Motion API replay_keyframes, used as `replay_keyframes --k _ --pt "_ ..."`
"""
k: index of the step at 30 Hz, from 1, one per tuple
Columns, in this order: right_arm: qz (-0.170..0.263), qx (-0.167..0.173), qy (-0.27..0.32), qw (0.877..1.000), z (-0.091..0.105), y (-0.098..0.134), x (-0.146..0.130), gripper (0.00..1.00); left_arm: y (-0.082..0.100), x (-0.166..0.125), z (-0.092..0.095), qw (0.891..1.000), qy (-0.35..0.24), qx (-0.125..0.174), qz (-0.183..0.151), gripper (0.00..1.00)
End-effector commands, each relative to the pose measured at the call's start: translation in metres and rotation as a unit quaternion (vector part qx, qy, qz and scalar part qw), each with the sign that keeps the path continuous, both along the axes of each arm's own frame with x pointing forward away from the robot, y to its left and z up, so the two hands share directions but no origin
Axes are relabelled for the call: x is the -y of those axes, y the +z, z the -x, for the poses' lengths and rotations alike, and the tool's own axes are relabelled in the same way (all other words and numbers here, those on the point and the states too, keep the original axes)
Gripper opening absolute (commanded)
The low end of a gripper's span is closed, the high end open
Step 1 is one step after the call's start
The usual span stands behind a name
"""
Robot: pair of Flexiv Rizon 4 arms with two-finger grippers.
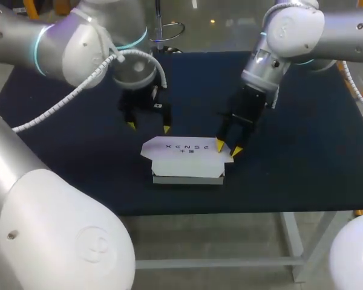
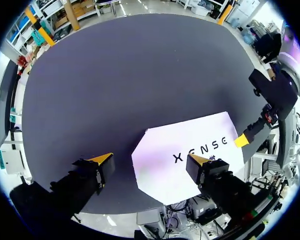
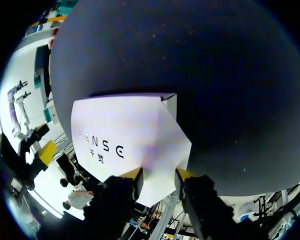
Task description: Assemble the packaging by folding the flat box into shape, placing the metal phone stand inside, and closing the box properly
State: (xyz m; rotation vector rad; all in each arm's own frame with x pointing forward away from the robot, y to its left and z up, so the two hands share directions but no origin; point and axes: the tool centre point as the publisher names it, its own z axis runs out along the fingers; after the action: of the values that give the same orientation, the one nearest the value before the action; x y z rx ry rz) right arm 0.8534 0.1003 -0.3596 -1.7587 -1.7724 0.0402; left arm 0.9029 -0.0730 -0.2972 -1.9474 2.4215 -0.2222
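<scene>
The box is lying at the table's 6 o'clock; right gripper is poising at its 3 o'clock end, seemingly for folding, clamping or not I cannot tell; left gripper is hovering spread apart at 11, leaving room

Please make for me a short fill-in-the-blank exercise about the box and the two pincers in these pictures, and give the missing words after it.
1. The box on the table is ____ in colour, with dark print on its top.
2. The left pincer is ____, with nothing in it.
3. The right pincer is down at a corner of the box; the ____ one does not touch it.

Missing words: white; open; left.
</scene>
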Motion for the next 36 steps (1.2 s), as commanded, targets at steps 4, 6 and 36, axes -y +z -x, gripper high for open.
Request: replay_keyframes --k 4,6,36 --pt "0.001 0.002 -0.002 1.0 0.0 -0.002 -0.001 0.46 -0.007 0.003 -0.008 0.958 0.125 -0.243 -0.088 1.0" --pt "0.001 0.002 -0.002 1.0 0.001 -0.003 0.0 0.46 -0.007 0.003 -0.008 0.958 0.125 -0.243 -0.088 1.0" --pt "-0.006 -0.008 -0.007 1.0 0.001 -0.008 0.001 0.46 -0.034 0.019 0.036 0.97 0.167 -0.179 0.001 0.59"
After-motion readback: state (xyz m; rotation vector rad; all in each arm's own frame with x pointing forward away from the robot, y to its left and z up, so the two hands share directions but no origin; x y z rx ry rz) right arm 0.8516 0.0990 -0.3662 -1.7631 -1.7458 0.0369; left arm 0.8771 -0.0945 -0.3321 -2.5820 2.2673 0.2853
